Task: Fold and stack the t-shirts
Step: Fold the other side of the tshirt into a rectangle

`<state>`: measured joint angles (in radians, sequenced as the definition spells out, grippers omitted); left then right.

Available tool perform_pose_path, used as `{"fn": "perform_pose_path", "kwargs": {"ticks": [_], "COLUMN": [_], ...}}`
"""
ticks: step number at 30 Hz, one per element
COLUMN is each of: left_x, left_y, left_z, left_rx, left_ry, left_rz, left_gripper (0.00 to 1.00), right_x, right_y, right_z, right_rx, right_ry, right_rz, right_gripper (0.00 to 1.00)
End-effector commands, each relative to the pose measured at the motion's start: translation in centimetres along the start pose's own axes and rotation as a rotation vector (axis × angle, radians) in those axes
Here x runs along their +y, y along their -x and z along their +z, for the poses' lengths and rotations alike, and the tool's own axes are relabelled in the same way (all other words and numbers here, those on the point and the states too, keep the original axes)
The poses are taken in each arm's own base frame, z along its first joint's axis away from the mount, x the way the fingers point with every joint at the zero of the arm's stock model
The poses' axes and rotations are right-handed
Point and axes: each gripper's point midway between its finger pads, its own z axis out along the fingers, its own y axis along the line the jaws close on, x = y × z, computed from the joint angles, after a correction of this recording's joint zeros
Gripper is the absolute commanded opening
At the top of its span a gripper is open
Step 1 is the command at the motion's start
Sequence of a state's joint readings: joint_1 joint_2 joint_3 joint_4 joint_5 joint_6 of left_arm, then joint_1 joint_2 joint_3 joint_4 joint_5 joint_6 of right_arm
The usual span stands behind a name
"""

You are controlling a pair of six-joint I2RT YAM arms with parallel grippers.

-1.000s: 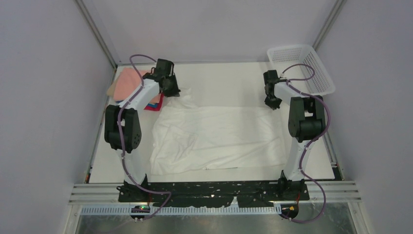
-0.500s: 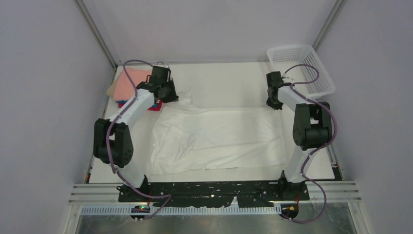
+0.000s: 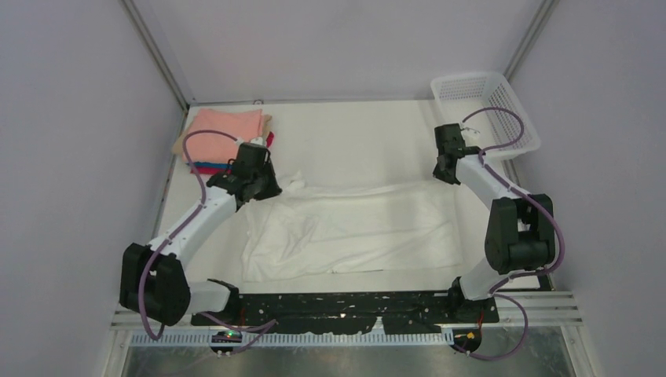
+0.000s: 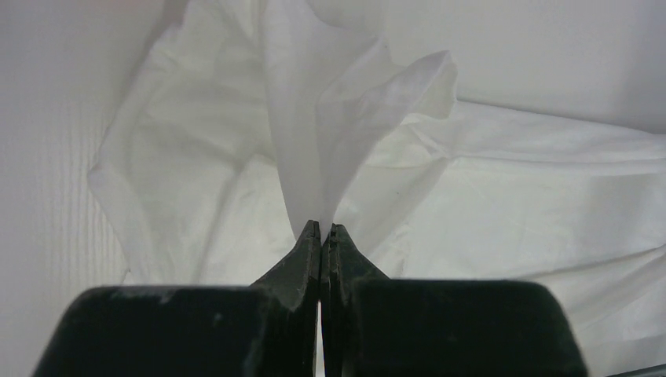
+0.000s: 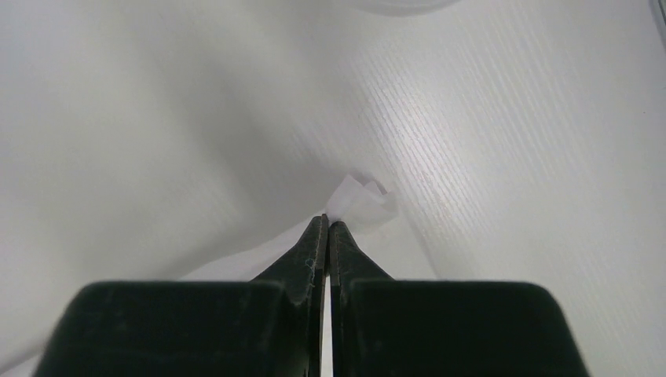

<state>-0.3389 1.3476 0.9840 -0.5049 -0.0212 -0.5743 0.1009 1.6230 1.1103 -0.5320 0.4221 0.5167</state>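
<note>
White t-shirt (image 3: 353,228) lies spread across the middle of the table (image 3: 353,137), long side running left to right, near hem close to the near edge. Cloth is creased, most heavily on its left third.

Far-left corner: stack of folded t-shirts (image 3: 226,129). Salmon-pink on top, a beige edge at its right side, blue and crimson strips showing at the near side. Layer count not readable from the top view; the left arm covers part of the stack's near edge.

Left gripper (image 3: 271,188) sits just to the near-right of that stack, over the white t-shirt's far-left corner. Wrist view: both fingers (image 4: 297,271) pressed together with a fold of white cloth nipped between the tips. The cloth rises from the tips in a tented peak, and the rest drapes down to the flat part.

The shirt's far edge runs roughly straight between the two grippers.

Right gripper (image 3: 444,177) is at the shirt's far-right corner, toward the right edge of the table. Wrist view: fingers (image 5: 302,263) closed tip to tip, a small crumpled corner of white cloth poking out just beyond them. That corner looks pinched, though the contact itself is hidden behind the tips.

Far-right corner: white mesh basket (image 3: 487,110), apart from the shirt, just beyond the right gripper.
</note>
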Motion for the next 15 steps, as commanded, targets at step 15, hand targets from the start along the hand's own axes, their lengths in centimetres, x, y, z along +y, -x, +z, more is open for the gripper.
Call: {"fn": "perform_pose_path", "kwargs": {"ticks": [15], "left_x": [3.3], "left_y": [-6.5], "left_z": [-7.6], "left_rx": [-0.188], "left_ry": [0.123], "left_rz": [-0.182], "left_gripper": [0.00], "right_x": [-0.4], "right_y": [0.5], "right_z": [-3.8], "right_rx": [-0.075], "right_ry": [0.100], "right_rz": [-0.023], "right_gripper": [0.05]}}
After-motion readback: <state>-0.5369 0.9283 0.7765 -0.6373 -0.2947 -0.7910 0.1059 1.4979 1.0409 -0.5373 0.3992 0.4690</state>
